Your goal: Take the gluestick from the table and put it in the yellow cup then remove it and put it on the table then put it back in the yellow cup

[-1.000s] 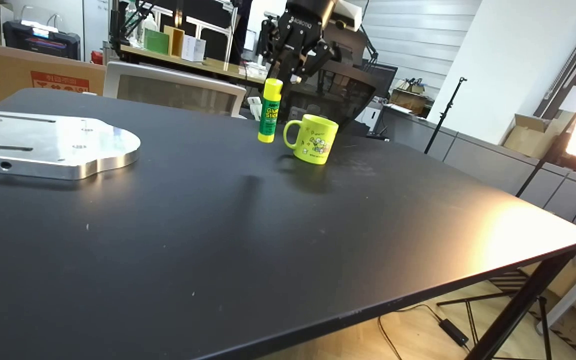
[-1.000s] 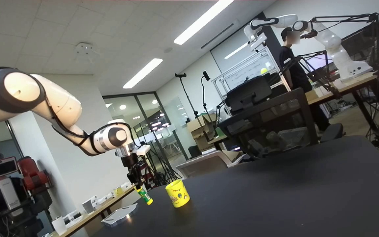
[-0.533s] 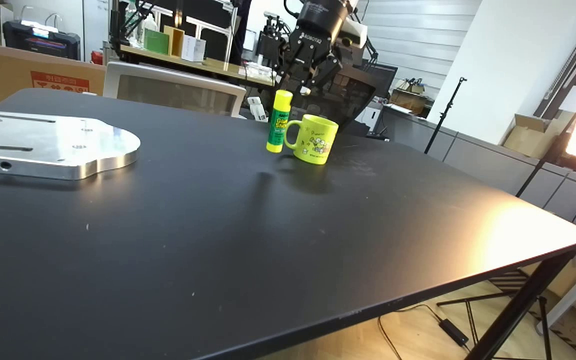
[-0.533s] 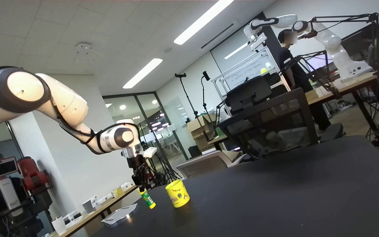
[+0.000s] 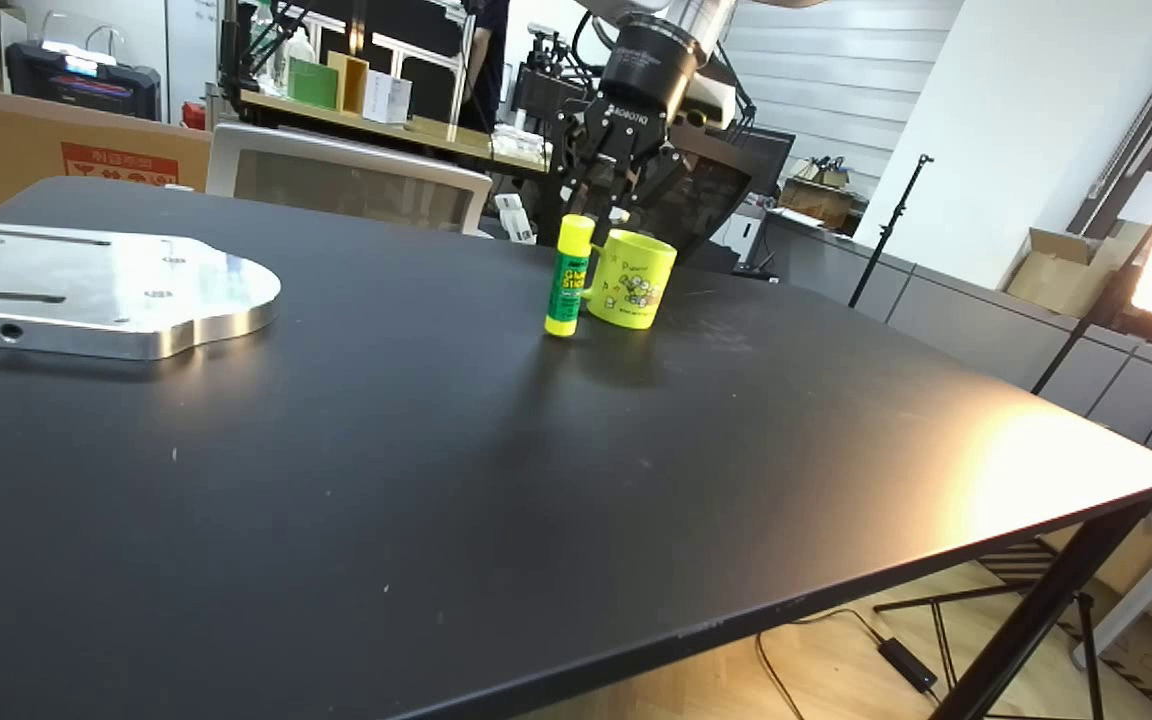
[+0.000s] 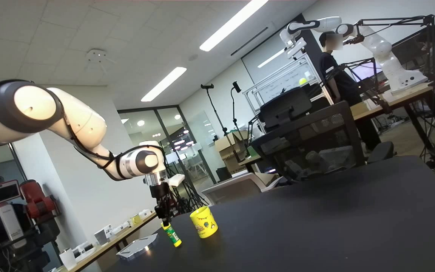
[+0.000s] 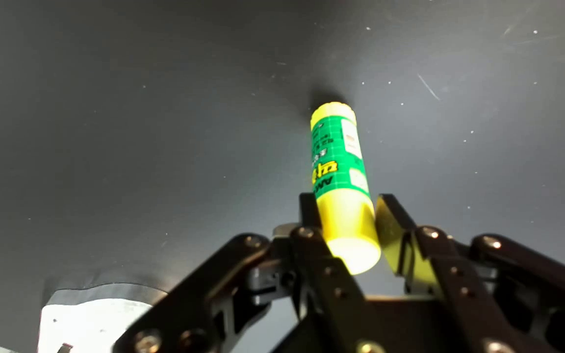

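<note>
In the wrist view, saw the gripper [image 7: 347, 215] with jaws drawn narrow and clamped on the yellow cap of the gluestick [image 7: 336, 147], green label exposed, base pointing away toward the dark table [image 7: 140, 147]. Caught part of a metal plate [image 7: 98, 318] at lower left.

In an exterior view, found the gluestick outside the yellow cup [image 5: 634, 278], close to upright and overlapping the handle from that angle. Could not tell about contact between base and table.

In an exterior view, followed the white arm [image 6: 81, 121] down to the gluestick, slanting, apart from the cup, on the side toward the metal plate. Noticed a person [image 6: 337, 74] in dark clothes in the background.
</note>
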